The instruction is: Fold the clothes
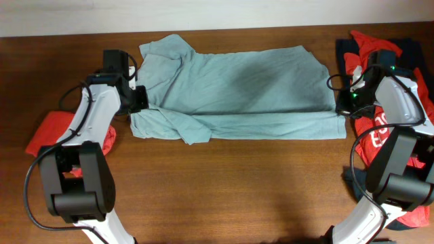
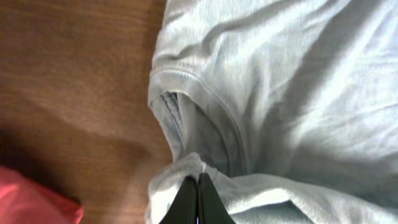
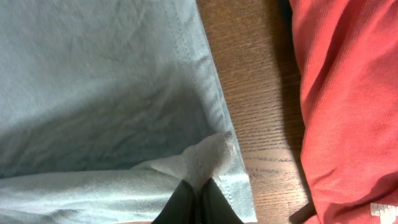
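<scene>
Pinched by the left gripper (image 1: 140,99) at 9 o'clock and the right gripper (image 1: 346,102) at 3 o'clock, the pale grey-blue cotton T-shirt (image 1: 237,91) is lying toward the counter's (image 1: 237,183) 12 o'clock, apparently undergoing only its first lengthwise fold.

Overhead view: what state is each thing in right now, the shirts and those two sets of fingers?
grey-blue T-shirt: spread out sideways, lower edge folded over, pinched at both ends.
left fingers: shut on a pinch of the grey-blue T-shirt.
right fingers: shut on a pinch of the grey-blue T-shirt near its hem.
red garment: crumpled, unfolded, at the left.
red and navy pile: heaped, unfolded, at the right.
</scene>
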### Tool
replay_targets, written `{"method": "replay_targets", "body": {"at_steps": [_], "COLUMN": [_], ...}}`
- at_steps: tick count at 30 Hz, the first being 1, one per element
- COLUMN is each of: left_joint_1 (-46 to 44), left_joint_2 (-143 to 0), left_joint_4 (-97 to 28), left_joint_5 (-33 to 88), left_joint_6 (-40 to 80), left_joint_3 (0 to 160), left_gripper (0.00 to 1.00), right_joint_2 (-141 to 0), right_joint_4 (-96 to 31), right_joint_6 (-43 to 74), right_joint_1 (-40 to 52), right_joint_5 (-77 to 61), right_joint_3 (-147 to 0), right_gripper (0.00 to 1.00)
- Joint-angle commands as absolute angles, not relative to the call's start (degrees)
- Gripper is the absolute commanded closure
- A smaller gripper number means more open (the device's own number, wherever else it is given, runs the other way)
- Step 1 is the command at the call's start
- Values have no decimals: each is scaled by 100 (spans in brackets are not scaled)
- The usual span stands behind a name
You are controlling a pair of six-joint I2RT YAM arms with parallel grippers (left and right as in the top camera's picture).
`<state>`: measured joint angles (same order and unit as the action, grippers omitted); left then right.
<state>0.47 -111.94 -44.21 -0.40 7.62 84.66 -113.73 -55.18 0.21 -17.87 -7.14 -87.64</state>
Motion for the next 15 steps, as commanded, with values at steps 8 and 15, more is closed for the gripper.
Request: {"method": "replay_targets", "body": {"at_steps": [8,15], "left_joint_1": [93,91], "left_joint_2": [-11078,-11078], "left_joint_4": [-3903,-3800], "left_joint_5": [-64,-303], "left_joint_6": [858,1135], "left_joint_3": [8005,8001], "left_gripper": [99,100], "right_joint_2": [-11684,-11716], "right_joint_4": [-5297,-4853], "right_joint_6": [64,19], "right_joint_1": [-1785,-1649], "right_joint_5": [-932,-1146], "right_joint_3": [-8805,-8805], "right_gripper": [91,83]}}
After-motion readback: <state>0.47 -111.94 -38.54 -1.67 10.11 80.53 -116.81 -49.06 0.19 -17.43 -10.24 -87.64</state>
